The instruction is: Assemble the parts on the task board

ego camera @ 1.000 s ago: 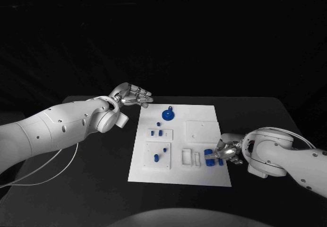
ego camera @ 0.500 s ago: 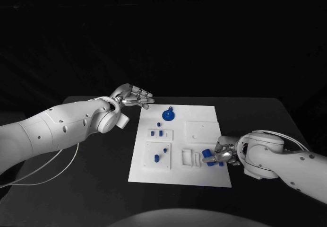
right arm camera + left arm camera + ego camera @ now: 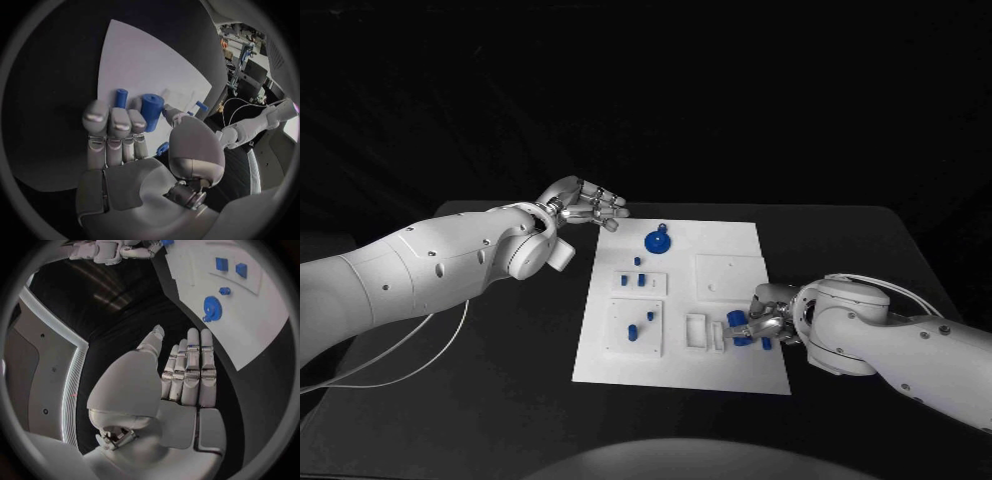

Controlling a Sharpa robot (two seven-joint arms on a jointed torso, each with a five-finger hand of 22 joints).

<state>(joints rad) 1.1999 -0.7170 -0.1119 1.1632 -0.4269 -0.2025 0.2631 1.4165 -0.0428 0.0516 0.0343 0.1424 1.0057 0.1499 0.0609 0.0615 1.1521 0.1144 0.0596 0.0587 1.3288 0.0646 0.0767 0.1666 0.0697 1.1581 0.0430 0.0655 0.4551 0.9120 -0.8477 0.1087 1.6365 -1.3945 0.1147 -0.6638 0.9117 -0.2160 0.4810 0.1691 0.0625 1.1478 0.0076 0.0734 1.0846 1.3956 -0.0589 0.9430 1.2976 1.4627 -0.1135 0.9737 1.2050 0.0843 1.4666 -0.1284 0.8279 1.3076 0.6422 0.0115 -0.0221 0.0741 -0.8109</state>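
Black table (image 3: 473, 400) under darkness carries the white task board (image 3: 733, 245) at centre. Risk, as I judge it: my right hand (image 3: 764, 327) crowds the board's near right corner, where two upright blue cylinders (image 3: 152, 111) stand close together; a finger sweep there could topple one or nudge the board. In the right wrist view its fingers (image 3: 119, 125) sit together, curled just in front of the cylinders, with the thumb beside the larger one. Whether anything is actually pinched I cannot tell. My left hand (image 3: 584, 204) hovers off the board's far left corner, fingers straight and side by side, holding nothing. Nearest it lies the blue round part (image 3: 656, 241).
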